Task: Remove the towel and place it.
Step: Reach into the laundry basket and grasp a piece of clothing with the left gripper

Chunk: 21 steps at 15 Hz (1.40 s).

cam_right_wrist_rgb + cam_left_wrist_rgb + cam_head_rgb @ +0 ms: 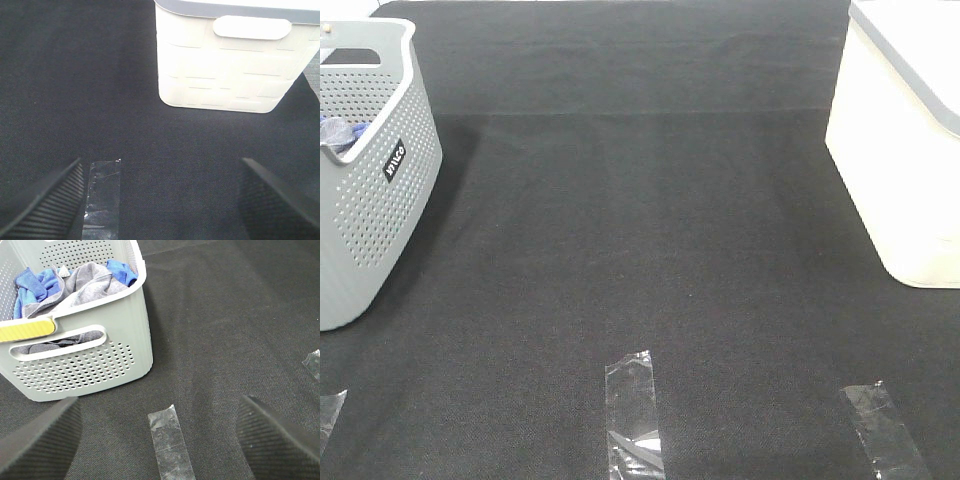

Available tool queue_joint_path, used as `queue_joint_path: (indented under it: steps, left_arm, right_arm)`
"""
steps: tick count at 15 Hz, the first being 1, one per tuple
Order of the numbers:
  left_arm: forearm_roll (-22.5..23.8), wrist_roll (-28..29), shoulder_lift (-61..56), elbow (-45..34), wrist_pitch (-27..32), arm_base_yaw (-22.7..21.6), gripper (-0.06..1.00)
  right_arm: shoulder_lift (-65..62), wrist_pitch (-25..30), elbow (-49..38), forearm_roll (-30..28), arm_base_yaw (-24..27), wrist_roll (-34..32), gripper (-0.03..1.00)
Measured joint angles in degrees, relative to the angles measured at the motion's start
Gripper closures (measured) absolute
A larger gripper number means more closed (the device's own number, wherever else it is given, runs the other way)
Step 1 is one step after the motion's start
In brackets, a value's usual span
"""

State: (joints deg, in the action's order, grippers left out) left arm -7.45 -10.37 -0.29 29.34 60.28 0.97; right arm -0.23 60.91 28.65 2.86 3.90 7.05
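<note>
The slate-grey towel (87, 282) lies crumpled inside the grey perforated basket (100, 360), tangled with a brighter blue cloth (35, 287). In the exterior high view the basket (375, 190) stands at the far left and only a bit of blue cloth (340, 130) shows over its rim. My left gripper (160, 440) is open and empty above the black mat, a short way in front of the basket. My right gripper (160, 200) is open and empty over the mat, facing the white bin (230, 60). Neither gripper shows in the exterior high view.
A white bin with a grey rim (905, 150) stands at the far right. Clear tape strips (635, 415) (885, 430) are stuck on the black mat near the front edge. The basket has a yellow label (25, 330) by its handle.
</note>
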Motion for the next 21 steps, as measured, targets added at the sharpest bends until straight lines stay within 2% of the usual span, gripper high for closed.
queue_joint_path:
  steps: [21]
  left_arm:
    - [0.0,0.0,0.0,0.0,0.0,0.0,0.14]
  right_arm:
    - [0.0,0.0,0.0,0.0,0.0,0.0,0.19]
